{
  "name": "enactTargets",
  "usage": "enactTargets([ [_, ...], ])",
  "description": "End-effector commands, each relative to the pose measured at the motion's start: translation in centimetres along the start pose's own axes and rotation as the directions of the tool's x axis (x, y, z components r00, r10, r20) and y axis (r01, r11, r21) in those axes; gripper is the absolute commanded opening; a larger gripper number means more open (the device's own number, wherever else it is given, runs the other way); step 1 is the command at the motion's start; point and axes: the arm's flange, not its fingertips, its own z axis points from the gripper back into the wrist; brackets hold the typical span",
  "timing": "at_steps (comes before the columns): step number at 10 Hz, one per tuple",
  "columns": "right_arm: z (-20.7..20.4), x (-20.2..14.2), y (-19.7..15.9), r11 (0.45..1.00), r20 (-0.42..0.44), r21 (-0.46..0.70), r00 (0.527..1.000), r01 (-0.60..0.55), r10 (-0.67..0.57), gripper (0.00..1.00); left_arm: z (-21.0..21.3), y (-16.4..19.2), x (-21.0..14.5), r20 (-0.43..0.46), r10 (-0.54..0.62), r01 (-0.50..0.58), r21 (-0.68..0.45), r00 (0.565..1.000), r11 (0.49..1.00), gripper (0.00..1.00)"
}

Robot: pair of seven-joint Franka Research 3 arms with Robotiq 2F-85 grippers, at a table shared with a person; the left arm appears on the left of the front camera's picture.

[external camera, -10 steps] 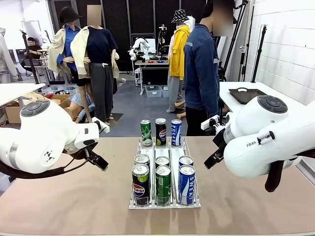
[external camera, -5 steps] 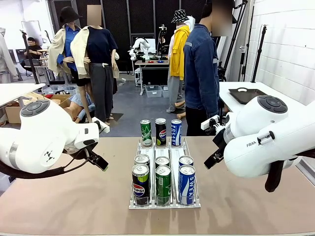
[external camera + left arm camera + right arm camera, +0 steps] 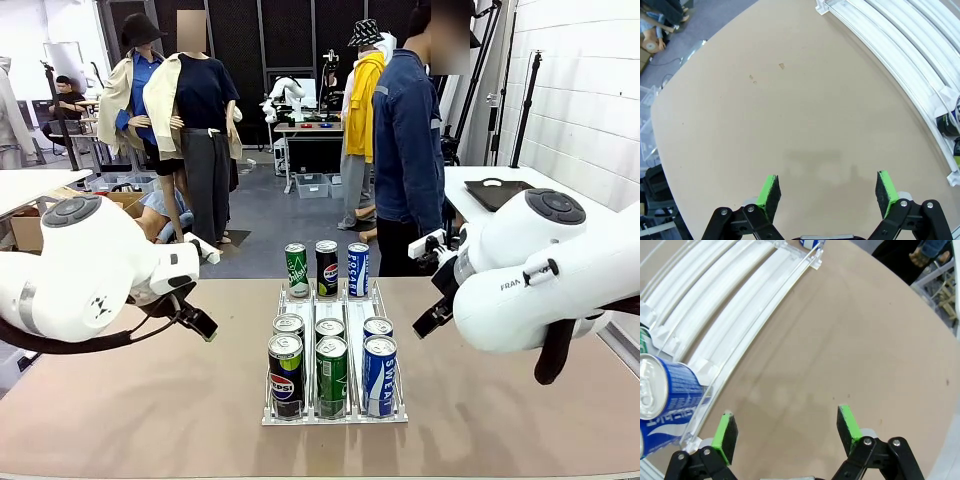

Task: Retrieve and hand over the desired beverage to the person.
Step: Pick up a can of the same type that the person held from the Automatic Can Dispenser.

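Above bare surface [image 3: 740,115], left end effector [image 3: 828,186] hangs with jaws wide apart, gripping nothing; white can rack [image 3: 900,45] lies off to one side. Right end effector [image 3: 786,421] is likewise open and empty, just beside the rack's edge and a blue can [image 3: 665,390]. Rack sits mid-surface between the arms and holds nine cans [image 3: 331,375]. Far side, right of centre: person [image 3: 408,150] in denim jacket, standing.

A light brown table [image 3: 150,400] carries one white three-lane rack [image 3: 335,417] at its middle, with upright drink cans [image 3: 332,375] in its lanes.
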Motion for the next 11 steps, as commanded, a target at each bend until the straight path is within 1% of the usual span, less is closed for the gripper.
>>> enactTargets([
  [1,1.5,1.0,-2.1,0.998,-0.023,0.056,1.000,-0.002,0.004,1.00,1.6,0.4,2.1,-0.007,0.043,-0.043,-0.052,0.999,0.998,1.00],
  [2,2.0,1.8,-3.0,0.997,-0.046,0.077,0.999,0.008,-0.004,1.00,3.0,1.0,3.2,-0.004,0.073,-0.072,-0.112,0.997,0.991,1.00],
  [3,3.1,2.6,-4.6,0.993,-0.076,0.116,0.997,0.025,-0.016,1.00,4.7,1.7,4.4,-0.006,0.097,-0.096,-0.156,0.995,0.983,1.00],
  [4,4.4,3.2,-6.3,0.989,-0.094,0.143,0.996,0.025,-0.011,1.00,6.4,2.6,5.1,-0.037,0.143,-0.147,-0.206,0.989,0.967,1.00],
  [5,5.8,3.7,-7.9,0.977,-0.095,0.212,0.995,0.033,-0.013,1.00,8.0,3.5,5.7,-0.052,0.171,-0.179,-0.275,0.984,0.945,1.00],
  [6,7.2,4.0,-9.4,0.957,-0.079,0.288,0.997,0.048,-0.027,1.00,9.2,4.5,6.3,-0.083,0.196,-0.213,-0.341,0.977,0.916,1.00],
  [7,8.7,4.3,-11.0,0.935,-0.059,0.343,0.996,0.084,-0.068,1.00,10.2,5.8,6.9,-0.101,0.217,-0.239,-0.410,0.971,0.880,1.00],
  [8,10.1,4.1,-12.4,0.900,-0.047,0.419,0.992,0.123,-0.114,1.00,10.9,6.6,6.9,-0.092,0.184,-0.205,-0.484,0.979,0.851,1.00],
  [9,11.3,3.8,-13.8,0.858,-0.007,0.488,0.984,0.157,-0.176,1.00,11.9,7.9,6.6,-0.066,0.189,-0.195,-0.542,0.980,0.818,1.00],
  [10,12.4,3.2,-15.0,0.814,0.046,0.560,0.975,0.155,-0.217,1.00,13.2,9.8,5.6,-0.014,0.227,-0.190,-0.595,0.974,0.781,1.00],
  [11,13.3,2.2,-16.1,0.782,0.087,0.604,0.963,0.153,-0.256,1.00,14.8,11.5,4.2,0.050,0.279,-0.183,-0.641,0.959,0.745,1.00],
])
